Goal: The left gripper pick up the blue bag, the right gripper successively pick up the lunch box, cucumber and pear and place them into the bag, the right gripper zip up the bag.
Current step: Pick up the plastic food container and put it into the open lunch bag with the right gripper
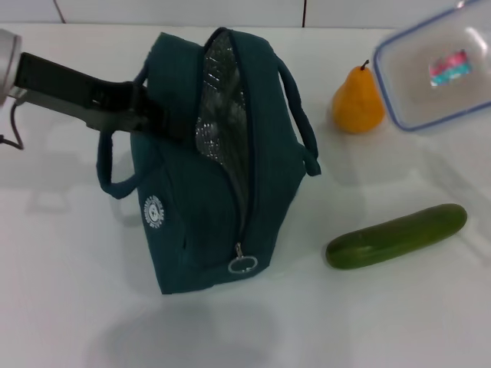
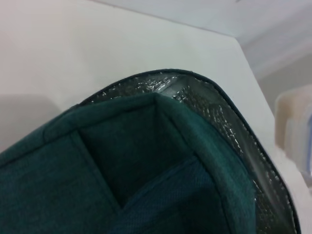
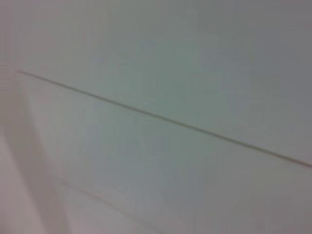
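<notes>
Left claw: the left claw (image 1: pixel 147 113) is seen in the head view reaching in from the left on its black arm, pressed against the upper left side of the blue bag (image 1: pixel 207 192) beside the near handle; its fingers appear closed on the fabric at the bag's rim, and the bag is held tilted.
Blue bag: it stands on the white tabletop (image 1: pixel 69 307), left of centre, with the zipper undone and the mouth gaping so that the silvery lining (image 1: pixel 219 115) is exposed; the silver ring pull (image 1: pixel 242 264) hangs at the near end of the zipper, and a white round logo (image 1: pixel 154 212) is seen on the left face. In the left wrist view the bag's rim and lining (image 2: pixel 219 117) are seen, close up.
Lunch box: the lunch box (image 1: pixel 437 69) is seen at the upper right, tilted and blurred, apparently raised off the tabletop; what holds it is not visible.
Right claw: it is not shown in any view; only a pale surface crossed by a dark line is seen from the right wrist.
Pear: the pear (image 1: pixel 357 101) stands upright just beside the lunch box, on its left.
Cucumber: the cucumber (image 1: pixel 396 235) lies on the tabletop to the right of the bag, apart from it, nearer than the pear.
</notes>
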